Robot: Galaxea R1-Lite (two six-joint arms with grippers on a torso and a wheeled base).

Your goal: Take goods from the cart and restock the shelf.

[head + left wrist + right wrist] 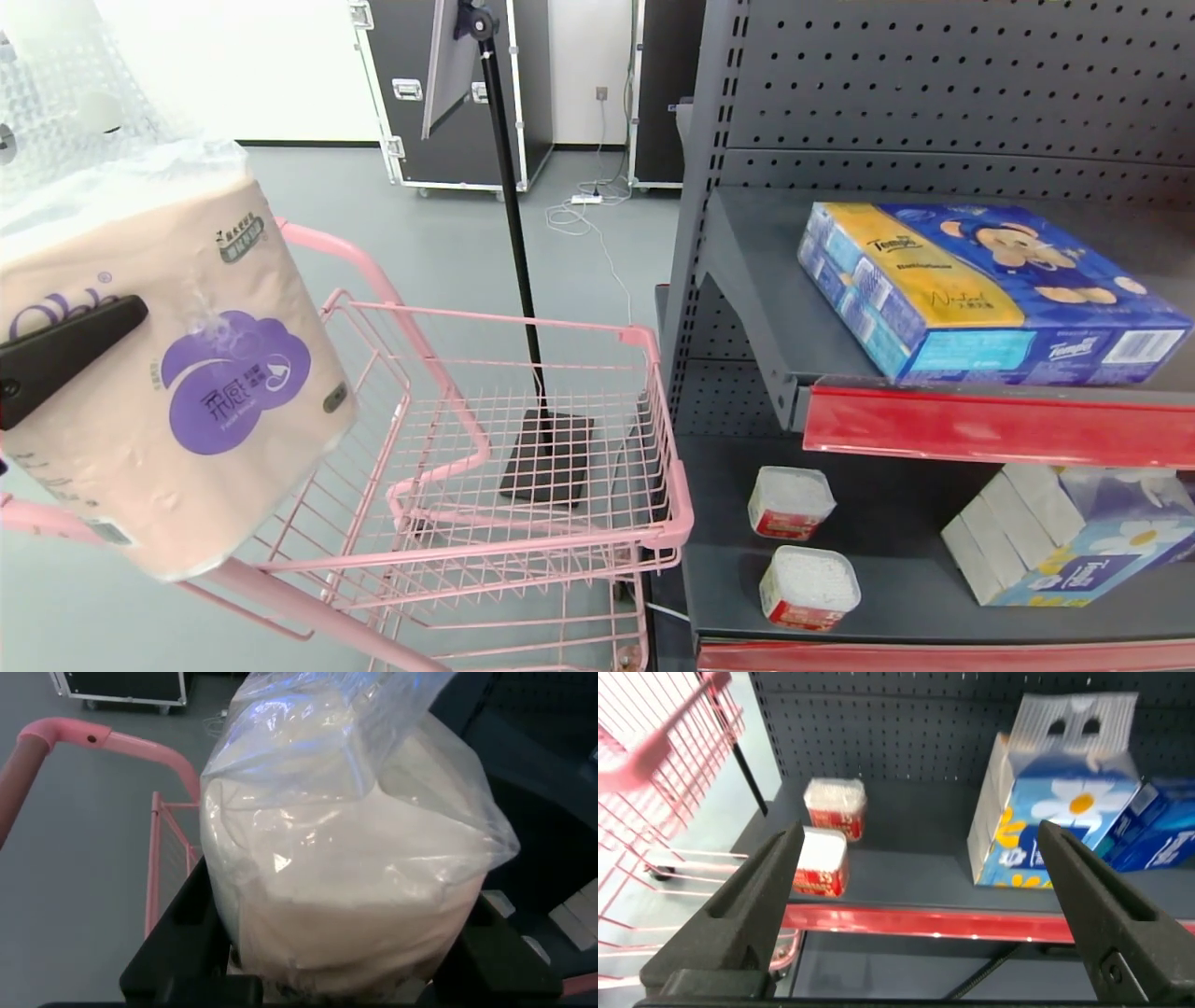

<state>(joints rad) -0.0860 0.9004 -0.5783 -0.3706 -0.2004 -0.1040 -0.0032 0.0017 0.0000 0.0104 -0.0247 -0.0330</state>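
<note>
Left gripper is clamping the toilet-paper pack, holding it up high near the pink cart handle; right gripper is hovering spread wide before the lower shelf, facing two small tubs.

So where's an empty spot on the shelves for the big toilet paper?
Upper shelf: bare right of the blue tissue box. Lower shelf: open middle between the two small tubs and the tissue packs. Its right side is crowded.
</note>
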